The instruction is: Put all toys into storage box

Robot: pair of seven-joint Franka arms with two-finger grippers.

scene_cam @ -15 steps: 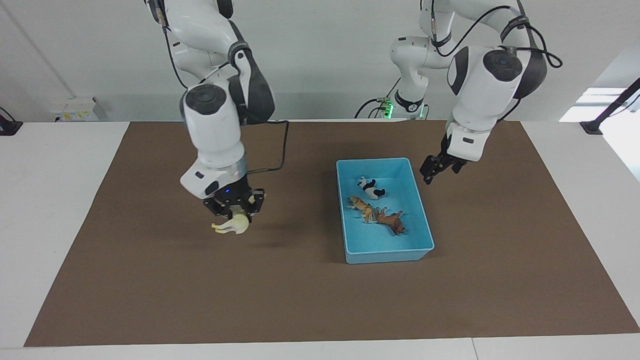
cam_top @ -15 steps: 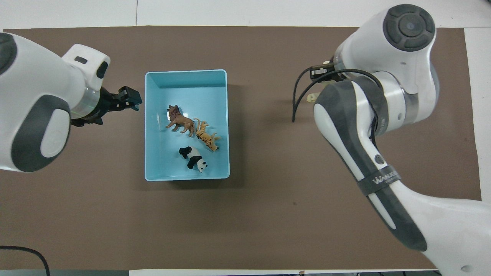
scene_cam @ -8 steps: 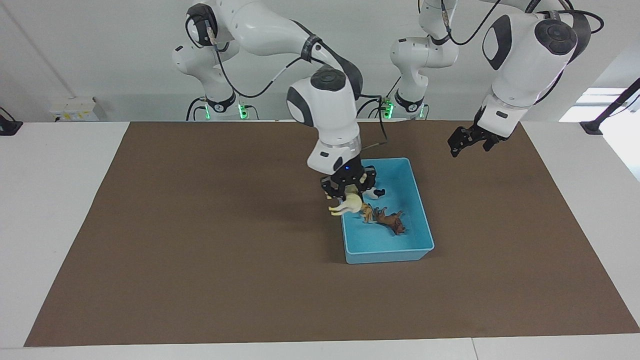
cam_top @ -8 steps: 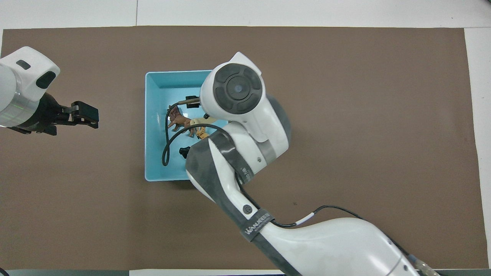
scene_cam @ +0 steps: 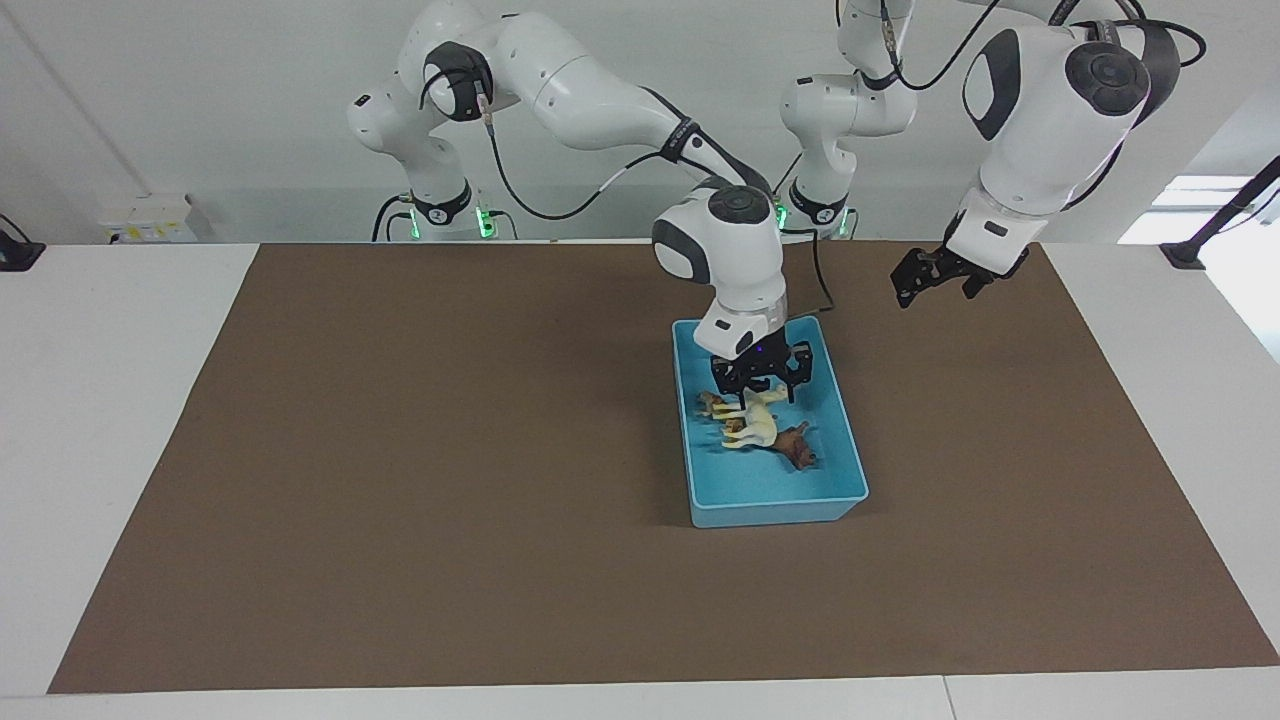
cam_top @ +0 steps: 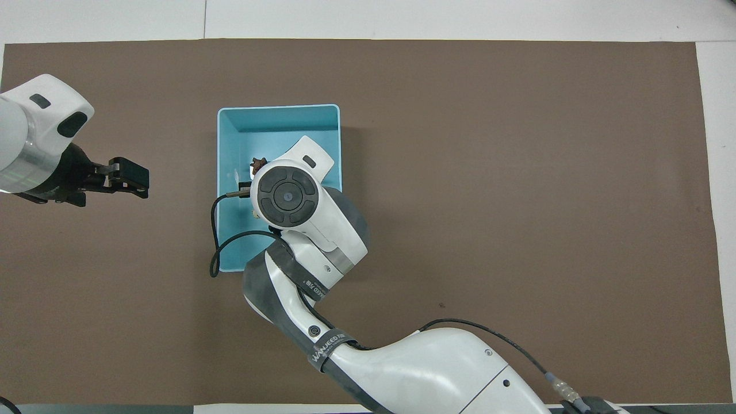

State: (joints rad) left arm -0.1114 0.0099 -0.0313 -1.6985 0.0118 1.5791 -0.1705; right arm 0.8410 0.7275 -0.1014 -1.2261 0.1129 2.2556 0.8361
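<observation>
The right claw (scene_cam: 765, 385) hangs inside the blue box (scene_cam: 845, 430), spread wide and let go. Just under it the camel (scene_cam: 757, 425) lies in the box, maybe on top of the tiger (scene_cam: 712, 404). The lion (scene_cam: 795, 447) lies beside them. The left claw (scene_cam: 915, 283) waits over the brown tabletop (scene_cam: 400, 480), open and empty.

- In the overhead view the right arm (cam_top: 299, 218) covers the middle of the storage box (cam_top: 276, 115); only the lion (cam_top: 257, 165)'s head shows.
- In the facing view the right gripper (scene_cam: 760, 385) hides the panda.
- The left arm (cam_top: 29, 144) is cut by the frame's left edge.
</observation>
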